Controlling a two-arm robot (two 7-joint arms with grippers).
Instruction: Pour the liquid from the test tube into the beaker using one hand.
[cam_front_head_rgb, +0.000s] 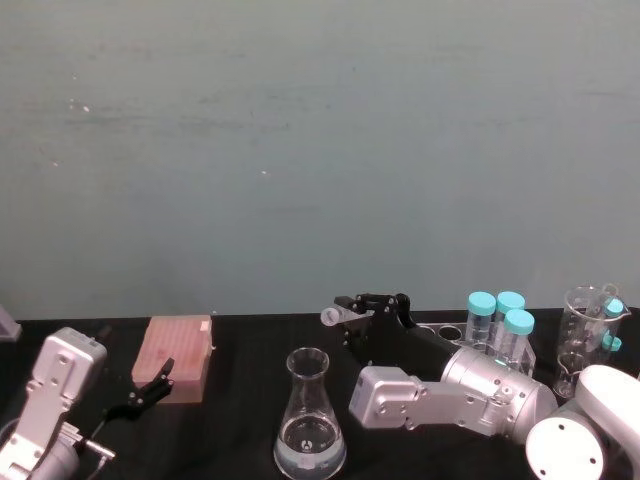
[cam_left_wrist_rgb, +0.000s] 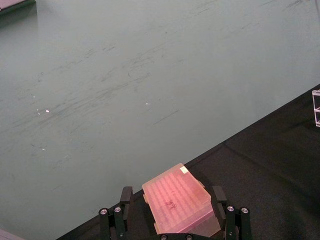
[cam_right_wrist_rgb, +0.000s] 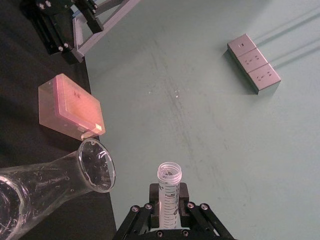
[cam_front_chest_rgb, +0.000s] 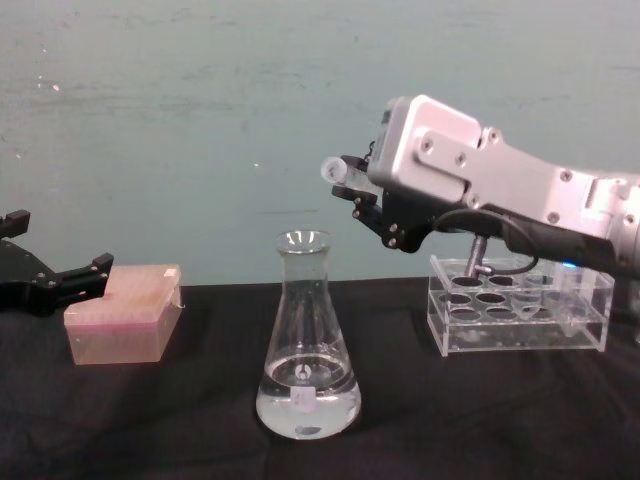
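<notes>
Black table (cam_front_head_rgb: 240, 440) with a straight far edge across the head view, green wall (cam_front_head_rgb: 300, 150) beyond it. Beaker (cam_front_head_rgb: 310, 420) upright near 6 o'clock on the table, well inside that edge, with bare cloth open on both flanks. Pink box (cam_front_head_rgb: 175, 355) at 10 o'clock from the beaker, close to the far edge. Clear rack (cam_front_chest_rgb: 520, 310) at 2 o'clock from the beaker, also by the edge, with teal-capped tubes (cam_front_head_rgb: 500, 315) standing in it. Open air straight above the beaker mouth in the chest view.

Right gripper (cam_front_chest_rgb: 362, 185) high over the table, reaching in from 3 o'clock, clamped on the tube (cam_front_chest_rgb: 333, 170). Tube held at about 1 o'clock from the beaker mouth in the chest view, above it and apart from the glass. Long axis close to level, running 3 to 9 o'clock. Open threaded rim toward 9 o'clock, tapered end hidden inside the gripper. From the right wrist, rim end standing well clear of the fingers (cam_right_wrist_rgb: 197, 212), against the wall past the table edge, the beaker mouth just beside it. Contents of the tube: cannot tell.

Liquid (cam_front_chest_rgb: 307, 405) pooled shallow and level in the beaker's wide base, behind the small white label.

Left gripper (cam_front_chest_rgb: 60, 250) low at 9 o'clock from the beaker, jaws apart, holding nothing, just beside the box. Touching it or not: cannot tell.
</notes>
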